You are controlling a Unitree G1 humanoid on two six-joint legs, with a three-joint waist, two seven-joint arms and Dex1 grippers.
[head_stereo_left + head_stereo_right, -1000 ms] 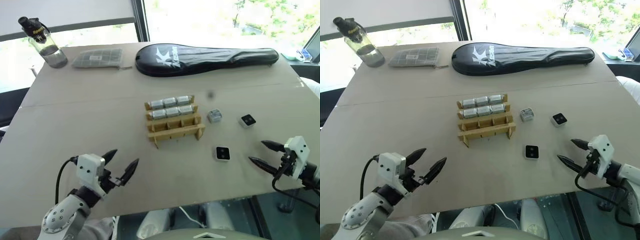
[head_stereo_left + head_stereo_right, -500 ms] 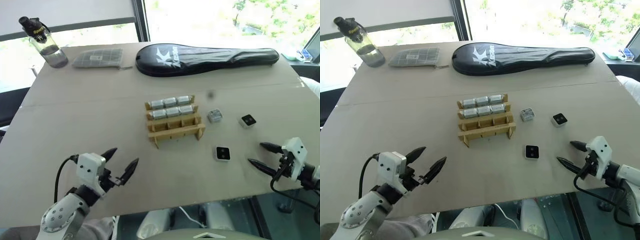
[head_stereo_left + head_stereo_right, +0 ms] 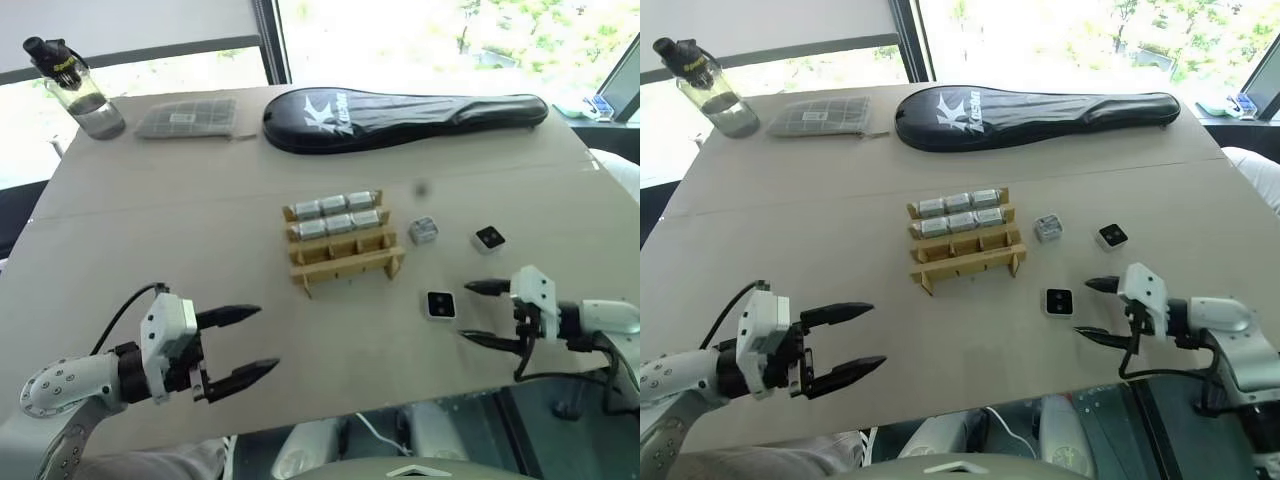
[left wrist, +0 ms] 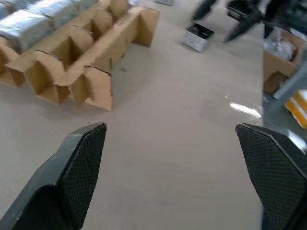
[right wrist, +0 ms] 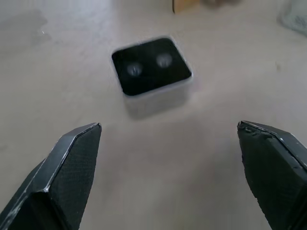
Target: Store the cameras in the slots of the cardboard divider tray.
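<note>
Cardboard tray at the centre of the table, three rows of three slots. The two rows farther from the robot hold six silver-grey cameras, one per slot; the row nearest the robot stands unfilled.

Three cameras lie loose on the table to the right of the tray. One sits just beside the tray's right end, its silver side up. A second lies farther right, black face up. The third lies nearer the robot, black face up, apart from the tray's near right corner.

Right gripper: fingers spread wide, holding nothing, pointing toward the third camera and stopping just short of it. In the right wrist view this camera lies ahead of the two fingertips, between their lines, not touching either.

Left gripper: fingers spread wide, holding nothing, above the near left part of the table, well apart from the tray. In the left wrist view the tray lies ahead of the fingertips.

At the far edge: a water bottle, a grey gridded pouch and a black racket case.
</note>
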